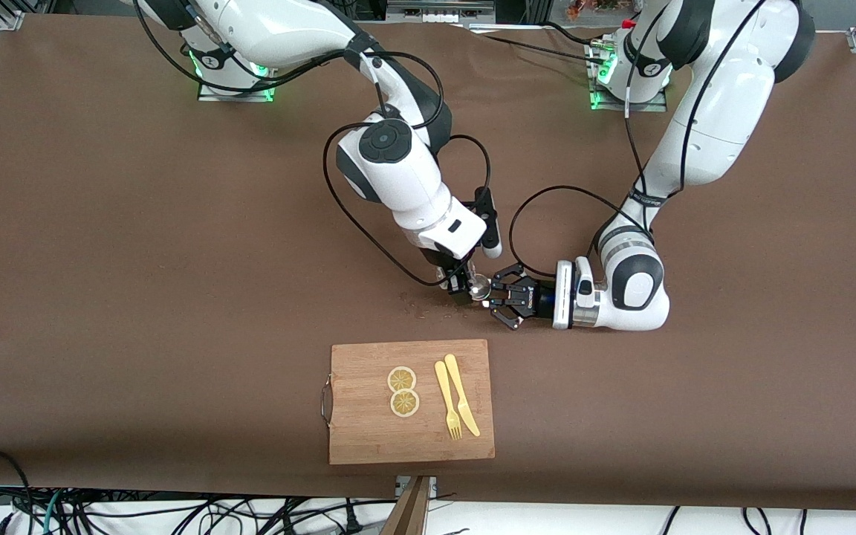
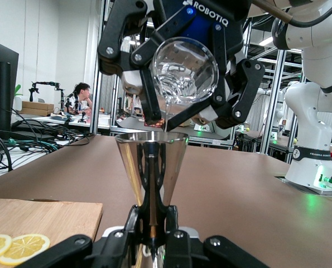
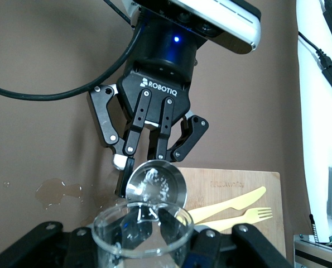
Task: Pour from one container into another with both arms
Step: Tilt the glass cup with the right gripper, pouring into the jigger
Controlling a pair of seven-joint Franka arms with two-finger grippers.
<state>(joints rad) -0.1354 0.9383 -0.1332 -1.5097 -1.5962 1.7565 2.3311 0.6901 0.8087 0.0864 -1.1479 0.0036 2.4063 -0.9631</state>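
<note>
My left gripper [image 2: 153, 223] is shut on the stem of a steel jigger [image 2: 152, 159] and holds it upright well above the table. My right gripper [image 3: 146, 243] is shut on a clear glass [image 3: 143, 229], which is tipped with its lip over the jigger's mouth [image 3: 154, 181]. A thin stream of water [image 2: 166, 120] falls from the glass [image 2: 183, 72] into the jigger. In the front view both grippers meet at mid-table: the right gripper [image 1: 461, 282] comes down from above and the left gripper [image 1: 493, 296] lies level, with the jigger [image 1: 481, 287] between them.
Spilled water [image 1: 420, 305] wets the brown table under the right gripper. A wooden cutting board [image 1: 368, 438], nearer the front camera, carries two lemon slices [image 1: 403, 390] and a yellow fork and knife [image 1: 454, 397].
</note>
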